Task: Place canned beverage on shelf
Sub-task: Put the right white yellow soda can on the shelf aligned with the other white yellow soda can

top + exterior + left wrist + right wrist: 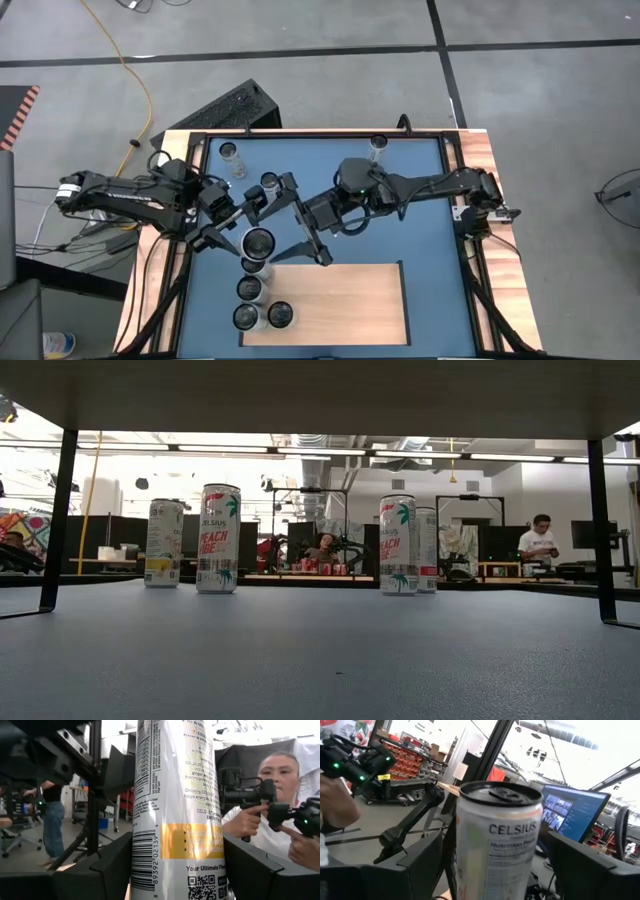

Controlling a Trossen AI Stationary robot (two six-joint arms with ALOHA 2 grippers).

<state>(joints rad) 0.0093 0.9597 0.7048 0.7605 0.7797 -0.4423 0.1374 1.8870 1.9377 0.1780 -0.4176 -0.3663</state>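
A tall white Celsius can (258,243) is held upright in the air over the left end of the pale wooden shelf (340,300). My left gripper (175,865) reaches in from the table's left and is shut on it. From the right, my right gripper (490,865) is open around the can's upper part (500,840), one finger on each side. I see no touch. Several more cans (248,290) stand on the shelf's left end. My left gripper pinches the can's lower body (145,865) between its two fingers, one on each side of the printed wall by the barcode. The fingers come nearly level from the table's left and lie across the can. The can stands upright, lifted clear of shelf and table.
Other cans stand on the blue table: far left (230,152), far middle (378,145) and beside my left gripper (270,182). The low view shows them under the raised shelf, between its legs (62,520). People show in the room beyond. The shelf's right part lies bare.
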